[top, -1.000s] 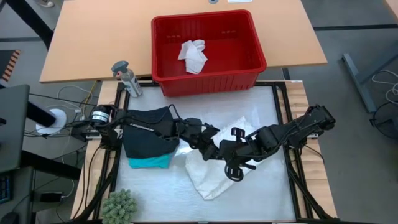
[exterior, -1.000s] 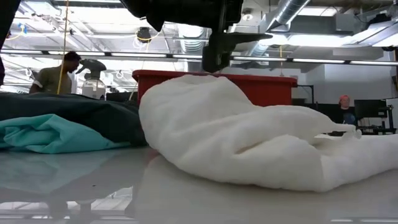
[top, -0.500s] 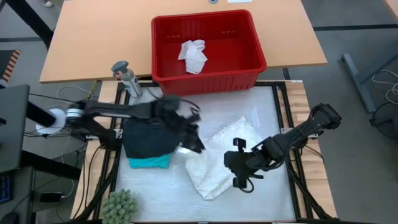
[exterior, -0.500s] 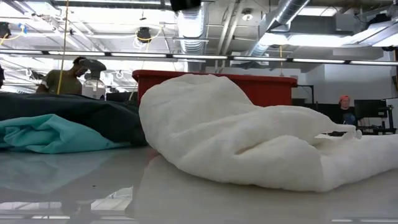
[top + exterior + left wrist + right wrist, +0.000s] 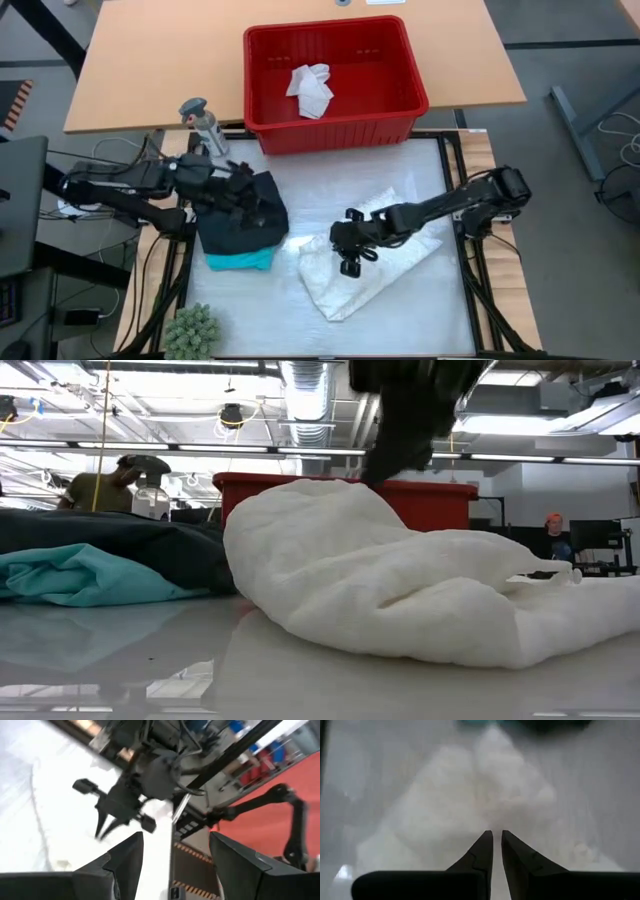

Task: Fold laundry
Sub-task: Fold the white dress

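A crumpled white garment point(image 5: 372, 270) lies in a heap at the middle of the table point(image 5: 430, 160). To its left, a folded black garment point(image 5: 238, 222) rests on a teal one point(image 5: 240, 261). My right gripper point(image 5: 344, 262) slants down over the white heap's left part, its fingers shut with nothing between them point(image 5: 497, 836). In the low view it stands at the hump's top point(image 5: 376, 474). My left gripper point(image 5: 268, 205) hangs open over the black garment, holding nothing point(image 5: 175, 851). My right gripper's shut fingertips point(image 5: 372, 480) stand at the top of the white garment's hump point(image 5: 320, 495), slanting down from the table's right. Whether they touch the cloth I cannot tell.
A red basket point(image 5: 335, 132) stands beyond the table's far edge with a white cloth point(image 5: 310, 88) inside. A grey bottle point(image 5: 203, 125) stands at the far left corner, and a green fuzzy plant point(image 5: 192, 332) at the near left corner. People show in the room behind.
My left gripper has drawn back from the white garment toward the table's left edge and risen over the black garment. My right gripper has come down and toward the left, over the white heap. The cloths lie as before.
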